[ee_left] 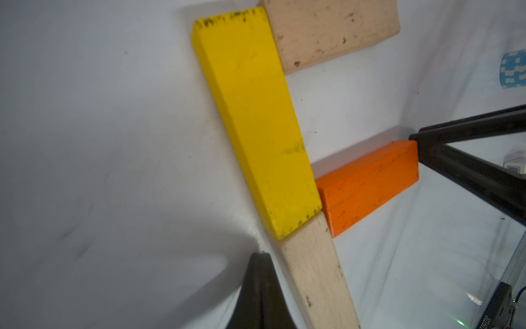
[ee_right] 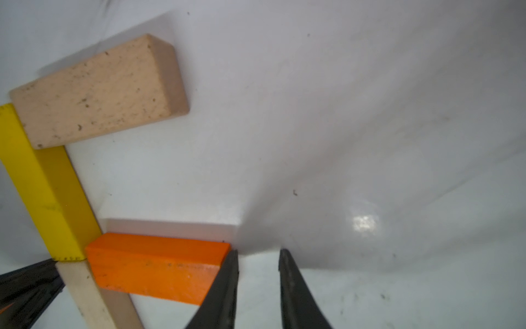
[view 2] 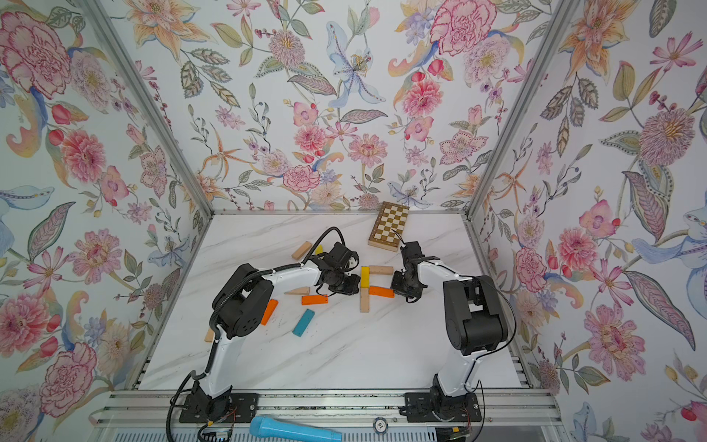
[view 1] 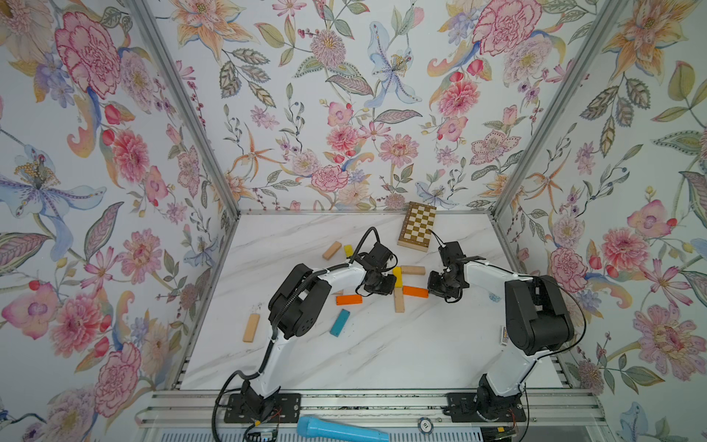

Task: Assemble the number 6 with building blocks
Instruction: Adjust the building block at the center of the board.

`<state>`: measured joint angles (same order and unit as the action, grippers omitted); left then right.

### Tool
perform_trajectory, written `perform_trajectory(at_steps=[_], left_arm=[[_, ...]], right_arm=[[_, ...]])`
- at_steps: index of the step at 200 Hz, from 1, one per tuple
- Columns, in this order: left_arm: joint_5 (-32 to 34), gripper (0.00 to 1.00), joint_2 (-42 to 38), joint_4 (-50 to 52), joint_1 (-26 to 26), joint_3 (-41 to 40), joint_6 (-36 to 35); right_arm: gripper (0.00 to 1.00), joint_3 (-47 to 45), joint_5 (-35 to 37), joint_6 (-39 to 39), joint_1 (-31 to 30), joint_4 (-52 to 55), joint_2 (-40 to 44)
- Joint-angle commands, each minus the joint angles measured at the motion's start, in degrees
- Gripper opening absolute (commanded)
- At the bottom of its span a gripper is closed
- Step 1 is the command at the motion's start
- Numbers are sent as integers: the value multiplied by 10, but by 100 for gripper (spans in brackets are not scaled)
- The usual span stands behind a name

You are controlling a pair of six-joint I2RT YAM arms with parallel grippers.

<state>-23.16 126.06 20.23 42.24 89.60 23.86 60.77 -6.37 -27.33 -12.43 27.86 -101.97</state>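
Left end effector [ee_left: 262, 255] closed and empty, right end effector [ee_right: 258, 252] ajar, empty, over marble tabletop [view 1: 382, 344] between floral walls [view 1: 344, 95].

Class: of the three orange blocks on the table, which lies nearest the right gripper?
The orange block touching the yellow block, its free end at the right gripper. The two loose orange blocks lie by the left arm.

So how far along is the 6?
Done: beige wooden top bar, yellow wooden stem block, beige lower block and orange wooden middle bar joined. In hand: nothing gripped; the open right claw touches the orange bar's end, left claw shut. Left: the loop's other side and bottom.
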Motion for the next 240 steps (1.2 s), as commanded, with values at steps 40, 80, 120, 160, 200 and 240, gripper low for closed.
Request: perform_trajectory(at_steps=[40, 80, 120, 160, 200, 240], left_arm=[[18, 0, 25, 45, 9, 5, -9], [18, 0, 28, 46, 10, 9, -11], [14, 0, 33, 50, 12, 16, -13], [11, 0, 41, 57, 12, 28, -18], [14, 0, 41, 57, 12, 26, -20], [12, 0, 42, 56, 13, 26, -20]], right_arm=[[27, 6, 13, 12, -5, 19, -24], [28, 10, 18, 15, -4, 19, -25], [28, 15, 19, 17, -1, 19, -28], [28, 18, 24, 20, 5, 19, -24], [29, 12, 29, 25, 17, 19, -18], [29, -4, 37, 20, 29, 10, 0]])
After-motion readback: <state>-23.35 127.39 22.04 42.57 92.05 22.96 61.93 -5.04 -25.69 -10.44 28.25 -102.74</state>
